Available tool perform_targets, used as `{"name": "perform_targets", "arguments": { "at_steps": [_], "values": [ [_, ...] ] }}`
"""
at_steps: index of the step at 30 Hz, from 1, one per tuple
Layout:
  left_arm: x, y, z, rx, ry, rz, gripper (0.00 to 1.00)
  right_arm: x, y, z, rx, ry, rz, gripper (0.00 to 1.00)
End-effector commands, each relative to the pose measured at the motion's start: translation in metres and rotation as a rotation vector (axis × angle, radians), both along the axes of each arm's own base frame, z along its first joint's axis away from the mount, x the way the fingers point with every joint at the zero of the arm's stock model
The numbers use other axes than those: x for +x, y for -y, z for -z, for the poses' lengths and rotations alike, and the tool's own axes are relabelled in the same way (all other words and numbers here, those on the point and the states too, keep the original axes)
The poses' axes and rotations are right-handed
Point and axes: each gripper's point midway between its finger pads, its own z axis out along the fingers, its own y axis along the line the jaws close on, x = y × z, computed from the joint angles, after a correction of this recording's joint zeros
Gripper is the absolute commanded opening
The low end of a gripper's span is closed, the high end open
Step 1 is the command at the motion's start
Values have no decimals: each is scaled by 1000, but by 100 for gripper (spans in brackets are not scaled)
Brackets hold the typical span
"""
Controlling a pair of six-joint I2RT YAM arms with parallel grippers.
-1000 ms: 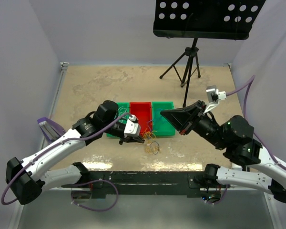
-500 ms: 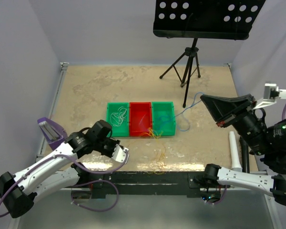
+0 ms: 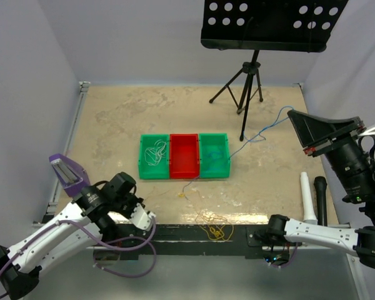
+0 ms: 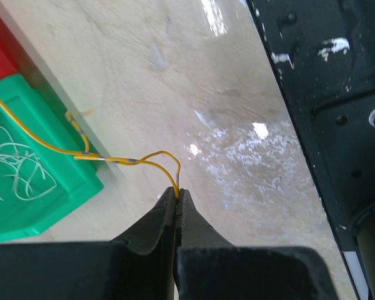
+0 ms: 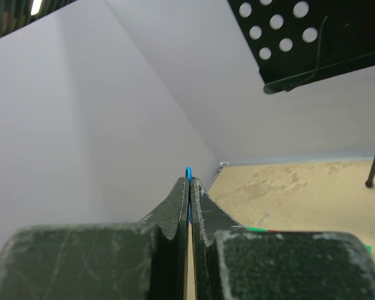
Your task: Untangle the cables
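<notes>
While the thin, kinked orange-yellow cable (image 4: 112, 159) is clamped in the left pincer (image 4: 177, 199), the pale blue cable (image 3: 262, 133) is pinched by the right pincer (image 5: 189, 186), at two o'clock from the plastic bins (image 3: 184, 135).

The overhead view is brightly and evenly lit from above; only faint shadows are cast beside the row of green and red plastic bins (image 3: 185, 156). A pale band of glare is seen on the beige mottled tabletop (image 3: 112, 119) at lower left of centre. In the left wrist view, white specular patches are scattered across the middle and top, and the left gripper's black fingers (image 4: 147, 234) are rendered soft at the bottom. In the right wrist view, the right gripper's scuffed dark fingers (image 5: 175, 206) are blurred, and a bright light strip (image 5: 37, 6) is caught at upper left.
</notes>
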Motion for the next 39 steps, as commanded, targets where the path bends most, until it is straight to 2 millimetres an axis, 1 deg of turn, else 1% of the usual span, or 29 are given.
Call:
{"name": "perform_targets", "arguments": {
  "at_steps": [1, 3, 7, 8, 9, 11, 13, 14, 17, 18, 20, 23, 25, 28, 32, 36, 39],
  "values": [
    [2, -32, 16, 164, 31, -23, 0, 3, 47, -28, 60, 10, 150, 0],
    [5, -40, 17, 211, 46, -26, 0, 5, 69, -34, 92, -8, 222, 0],
    [9, -49, 19, 262, 67, -37, 0, -2, 116, -43, 200, -21, 317, 0],
    [9, -51, 21, 270, 65, -41, 0, -4, 123, -44, 226, -14, 321, 0],
    [8, -51, 22, 268, 66, -44, 0, -5, 123, -45, 233, -3, 318, 0],
    [10, -48, 20, 248, 73, -54, 0, -1, 110, -40, 206, -1, 301, 0],
    [16, -42, 13, 215, 99, -74, 0, 6, 88, -32, 156, -21, 283, 0],
    [21, -36, 7, 182, 114, -94, 0, 10, 78, -27, 132, -26, 276, 0],
    [39, -8, -28, 17, 148, -202, 0, 22, 41, -8, 67, -48, 254, 0],
    [43, 5, -42, -53, 142, -219, 0, 25, 33, -4, 57, -53, 248, 0],
    [51, 22, -67, -159, 140, -274, 0, 35, 7, 13, 5, -71, 238, 0],
    [54, 38, -99, -272, 135, -289, 0, 46, -23, 30, -39, -77, 220, 0],
    [53, 44, -112, -307, 126, -288, 0, 52, -38, 41, -60, -82, 218, 0],
    [48, 45, -116, -299, 99, -267, 0, 62, -58, 58, -97, -89, 228, 0],
    [35, 40, -113, -249, 70, -189, 0, 75, -80, 78, -132, -97, 248, 0],
    [34, 31, -114, -202, 111, -140, 0, 87, -101, 90, -177, -93, 266, 0],
    [36, 24, -115, -168, 143, -130, 0, 98, -110, 99, -214, -90, 277, 0]
  ]
}}
